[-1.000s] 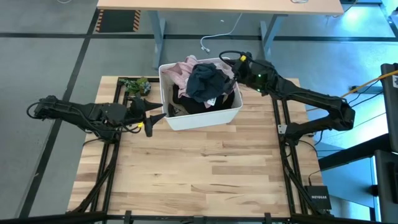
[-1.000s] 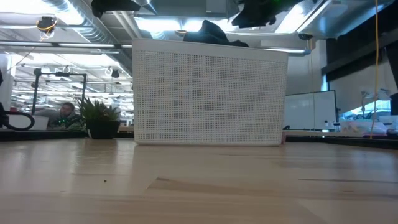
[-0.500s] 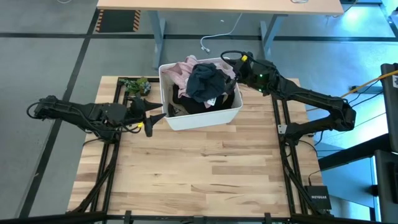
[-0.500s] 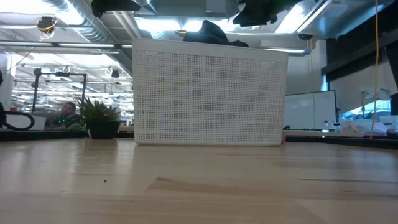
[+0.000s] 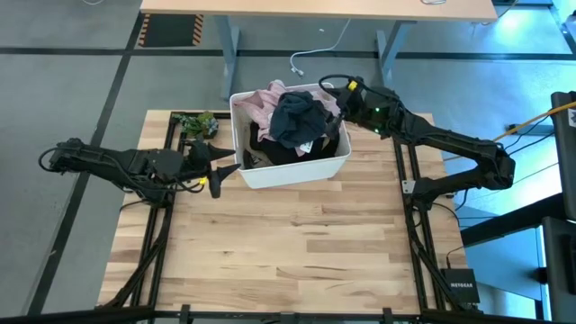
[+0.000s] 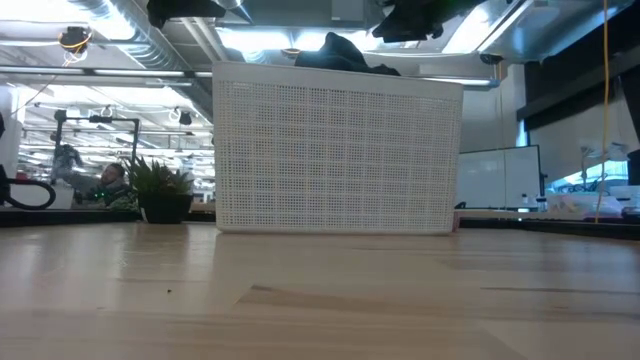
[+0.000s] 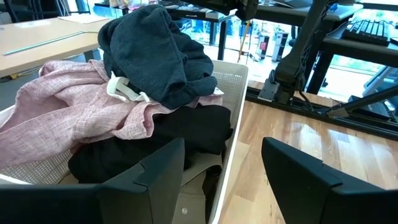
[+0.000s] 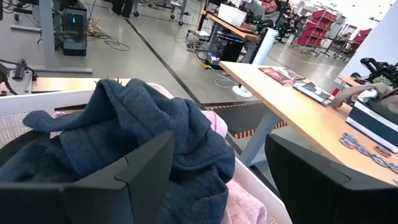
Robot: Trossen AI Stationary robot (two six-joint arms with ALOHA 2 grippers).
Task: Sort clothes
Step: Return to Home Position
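Far left of the wooden table [image 5: 297, 243]: the left gripper [image 5: 223, 175], high over the boards, just beside the near left corner of the white bin [image 5: 297, 169] and pointed at it. Fingers [image 7: 149, 177] spread wide, nothing between them.

Just behind that gripper, at the table's far left corner, a small potted plant [image 5: 196, 124], close to the bin's left wall. Far off in the room behind the plant, in the low view, a person [image 6: 105, 180].

Middle of the table, toward the far edge: the white bin, upright, with perforated walls. Inside it all the clothes in view, heaped above the rim.
- On top, the dark navy garment [image 5: 297, 117], bunched up, with a white loop [image 7: 124, 90] showing on it.
- Beneath it and toward the far left corner, the pale pink garment [image 5: 265, 101], reaching the rim.
- Lower down, along the near wall, the black garment [image 5: 279, 151].
- Under the black, a strip of beige-tan fabric [image 7: 200, 169], clearest from the left wrist.

From table height, only a dark fold [image 6: 345, 52] above the rim; everything else hidden behind the mesh wall.

Right of centre: the right gripper [image 5: 331, 88], raised over the bin's far right corner, above the navy and pink cloth without touching either. Fingers [image 8: 317, 180] wide apart, empty.

Beyond the table's far edge, a light desk [image 5: 315, 11].
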